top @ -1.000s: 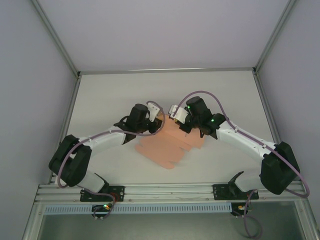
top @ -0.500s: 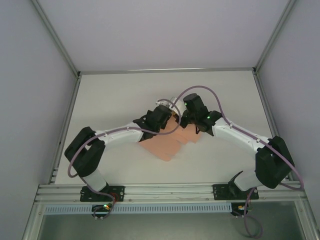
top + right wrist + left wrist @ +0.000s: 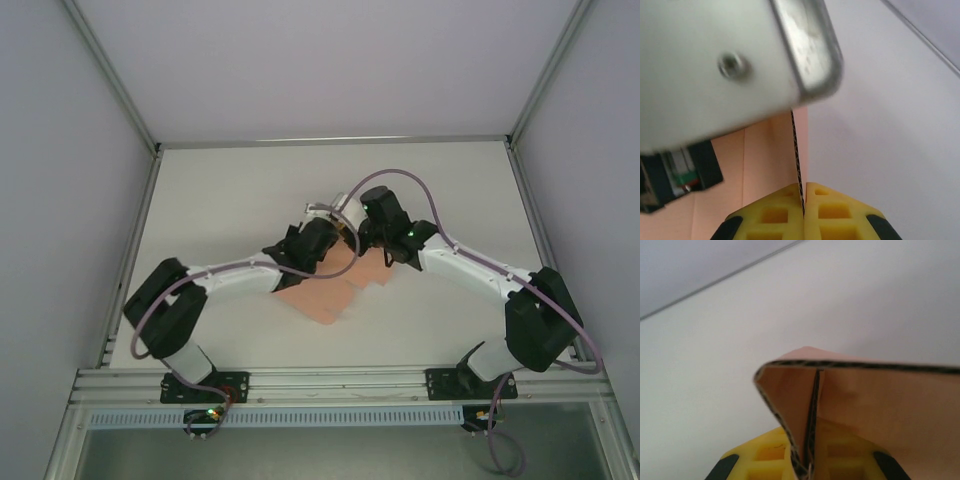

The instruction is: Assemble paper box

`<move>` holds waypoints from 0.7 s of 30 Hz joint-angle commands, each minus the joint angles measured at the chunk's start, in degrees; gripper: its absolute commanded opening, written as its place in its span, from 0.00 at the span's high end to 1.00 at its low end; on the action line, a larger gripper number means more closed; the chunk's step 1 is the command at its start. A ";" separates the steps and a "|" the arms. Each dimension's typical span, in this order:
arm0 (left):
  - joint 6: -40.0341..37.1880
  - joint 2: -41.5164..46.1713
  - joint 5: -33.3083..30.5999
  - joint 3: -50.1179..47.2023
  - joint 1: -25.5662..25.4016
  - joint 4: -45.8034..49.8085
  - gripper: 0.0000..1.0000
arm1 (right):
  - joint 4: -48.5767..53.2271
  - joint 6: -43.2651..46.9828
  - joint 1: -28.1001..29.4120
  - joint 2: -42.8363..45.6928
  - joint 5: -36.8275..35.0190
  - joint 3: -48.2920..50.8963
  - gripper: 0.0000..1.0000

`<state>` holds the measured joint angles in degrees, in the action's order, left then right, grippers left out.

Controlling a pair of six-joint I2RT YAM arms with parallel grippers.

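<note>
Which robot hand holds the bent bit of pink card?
The left gripper: the paper box curls over above it. The right gripper pinches a straight edge.

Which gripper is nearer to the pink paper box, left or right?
Neither, both touch it. The left gripper is shut on a folded flap of the paper box; the right gripper is shut on another edge of it.

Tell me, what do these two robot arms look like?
Both the left arm and right arm have white links between bulky black joints, each trailed by a looping mauve cable. Their fingers are yellow moulded blocks with black corners.
</note>
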<state>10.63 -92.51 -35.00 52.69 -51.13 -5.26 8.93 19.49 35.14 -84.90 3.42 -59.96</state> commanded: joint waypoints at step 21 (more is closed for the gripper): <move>-5.80 -9.84 38.56 -26.44 11.65 -61.62 1.00 | 5.51 -13.98 -6.94 0.30 3.67 -5.78 0.29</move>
<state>5.28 -99.81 -2.28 27.79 -40.14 -57.06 11.64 10.24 29.78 -82.35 7.92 -61.91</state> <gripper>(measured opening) 0.073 0.710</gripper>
